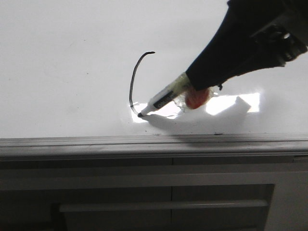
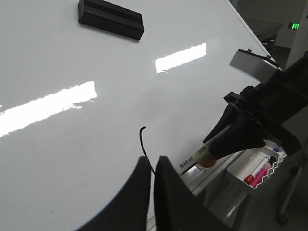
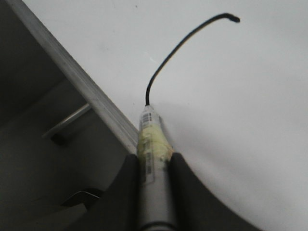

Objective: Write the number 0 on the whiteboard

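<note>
Front view, number 0 point(image 1: 135, 77): only the left curve is drawn, low on the whiteboard point(image 1: 62, 62).
Marker point(image 1: 161, 101): tip touching the stroke's bottom end.
Right gripper point(image 3: 153, 168): clamped on the marker.
Left gripper point(image 2: 151, 168): closed, empty.
Next: probably sweep right along the bottom, then up.

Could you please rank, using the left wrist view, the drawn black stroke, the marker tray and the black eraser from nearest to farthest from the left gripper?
1. The drawn black stroke, on the whiteboard just beyond the left gripper.
2. The marker tray, off to the robot's right below the board's edge.
3. The black eraser, far up the board.
</note>
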### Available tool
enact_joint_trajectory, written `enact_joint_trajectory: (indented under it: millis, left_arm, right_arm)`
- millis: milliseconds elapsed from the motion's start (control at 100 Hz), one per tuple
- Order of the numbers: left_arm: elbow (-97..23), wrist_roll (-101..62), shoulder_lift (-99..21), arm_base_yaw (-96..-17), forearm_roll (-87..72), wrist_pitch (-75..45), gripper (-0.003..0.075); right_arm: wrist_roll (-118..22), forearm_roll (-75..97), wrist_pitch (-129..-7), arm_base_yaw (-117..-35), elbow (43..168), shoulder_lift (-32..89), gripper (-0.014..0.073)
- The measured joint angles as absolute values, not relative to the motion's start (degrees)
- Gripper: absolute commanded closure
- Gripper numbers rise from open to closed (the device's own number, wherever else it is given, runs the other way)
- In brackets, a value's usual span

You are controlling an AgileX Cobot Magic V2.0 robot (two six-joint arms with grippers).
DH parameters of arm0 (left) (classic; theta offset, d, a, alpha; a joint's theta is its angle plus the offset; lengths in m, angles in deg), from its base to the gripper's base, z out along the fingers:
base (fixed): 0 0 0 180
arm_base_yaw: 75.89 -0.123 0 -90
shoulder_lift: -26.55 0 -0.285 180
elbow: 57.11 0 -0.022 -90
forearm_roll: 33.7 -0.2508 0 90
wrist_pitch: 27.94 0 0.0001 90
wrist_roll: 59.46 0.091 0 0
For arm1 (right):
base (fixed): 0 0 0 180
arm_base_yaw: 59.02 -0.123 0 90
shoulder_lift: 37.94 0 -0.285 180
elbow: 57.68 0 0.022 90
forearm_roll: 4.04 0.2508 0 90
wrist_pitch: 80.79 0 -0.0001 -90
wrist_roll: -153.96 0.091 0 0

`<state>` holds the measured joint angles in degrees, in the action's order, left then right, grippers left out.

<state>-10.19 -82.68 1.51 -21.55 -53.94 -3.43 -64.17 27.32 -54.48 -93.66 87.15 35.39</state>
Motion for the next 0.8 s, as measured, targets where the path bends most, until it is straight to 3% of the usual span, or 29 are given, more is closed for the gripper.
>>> enact_joint_trajectory:
  millis: [250, 490, 800]
  left_arm:
    - [-10.2, -82.7, 1.5, -21.5, -53.9, -3.4, 0.0740]
    - [-10.2, -82.7, 1.5, -21.5, -53.9, -3.4, 0.0740]
    - [-10.2, -82.7, 1.5, -21.5, -53.9, -3.4, 0.0740]
  right_arm:
    - [-49.7, 15.7, -50.7, -93.1, 87.4, 31.6, 0.0640]
    - [-47.7, 13.1, -48.3, -87.0, 88.4, 28.0, 0.0640]
    - [-47.3, 8.5, -50.1, -85.7, 94.2, 29.8, 0.0640]
